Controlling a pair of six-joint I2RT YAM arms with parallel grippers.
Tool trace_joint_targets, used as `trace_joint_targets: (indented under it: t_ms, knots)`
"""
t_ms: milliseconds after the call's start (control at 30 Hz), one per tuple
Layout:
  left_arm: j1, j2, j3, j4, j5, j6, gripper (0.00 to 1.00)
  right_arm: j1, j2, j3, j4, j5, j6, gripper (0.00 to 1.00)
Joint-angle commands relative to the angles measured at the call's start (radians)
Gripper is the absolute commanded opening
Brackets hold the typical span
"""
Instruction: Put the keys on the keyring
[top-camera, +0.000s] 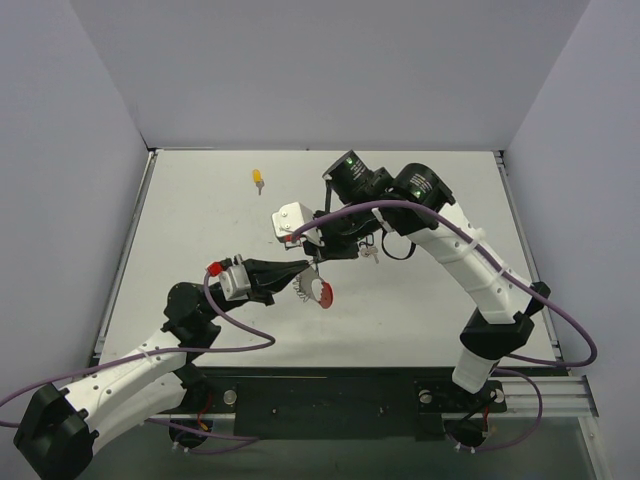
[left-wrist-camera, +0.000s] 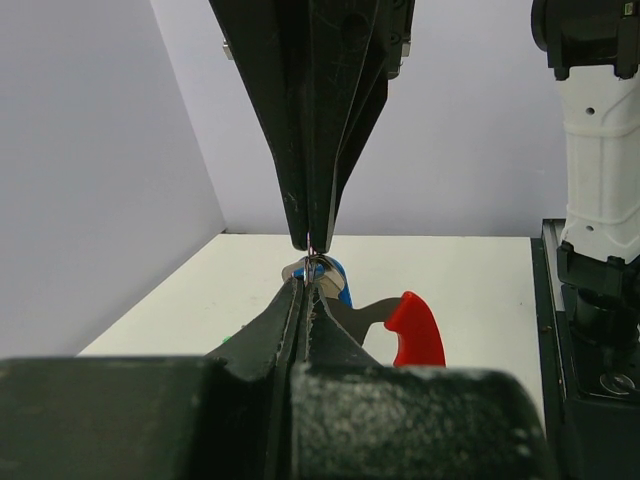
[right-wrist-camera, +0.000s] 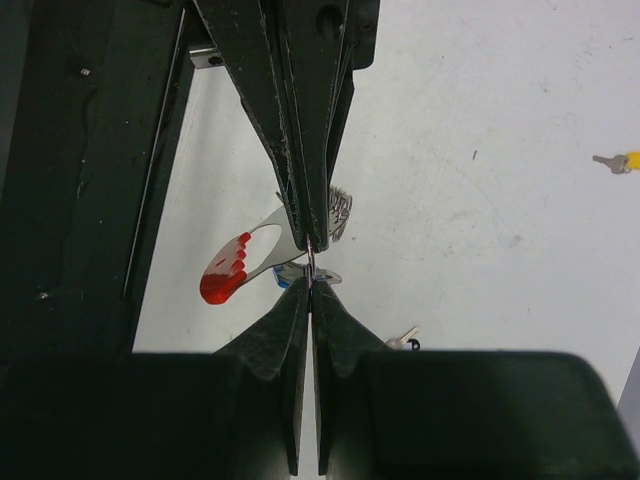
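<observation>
The keyring (top-camera: 322, 292), a silver loop with a red arc (left-wrist-camera: 415, 328), hangs above the table's middle. My left gripper (top-camera: 306, 270) is shut on it and comes in from the left. My right gripper (top-camera: 318, 258) is shut too and meets it tip to tip. Between the two tips runs a thin stretch of the ring's wire (left-wrist-camera: 312, 258), pinched at both ends. The blue key (left-wrist-camera: 339, 277) sits right at that junction; whether either gripper also pinches it I cannot tell. In the right wrist view the red arc (right-wrist-camera: 224, 271) hangs left of my right gripper (right-wrist-camera: 310, 284).
A yellow-headed key (top-camera: 258, 178) lies far back left on the white table (top-camera: 200, 230) and shows at the right edge of the right wrist view (right-wrist-camera: 620, 162). A silver-headed key (right-wrist-camera: 405, 340) lies just right of the grippers. Grey walls enclose the table.
</observation>
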Motion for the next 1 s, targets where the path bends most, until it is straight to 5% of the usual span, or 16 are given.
trace_joint_targets:
  t_ms: [0, 400, 967]
  knots:
    - [0.000, -0.024, 0.048, 0.001, 0.020, 0.027, 0.00, 0.009, 0.007, -0.012, -0.030, -0.005, -0.017, 0.00]
    - [-0.002, -0.019, 0.098, -0.118, -0.023, 0.008, 0.00, 0.037, -0.001, -0.040, -0.047, 0.055, -0.059, 0.00]
    - [0.072, -0.039, 0.045, 0.013, -0.083, -0.249, 0.00, 0.052, -0.018, -0.069, -0.066, 0.132, -0.119, 0.00]
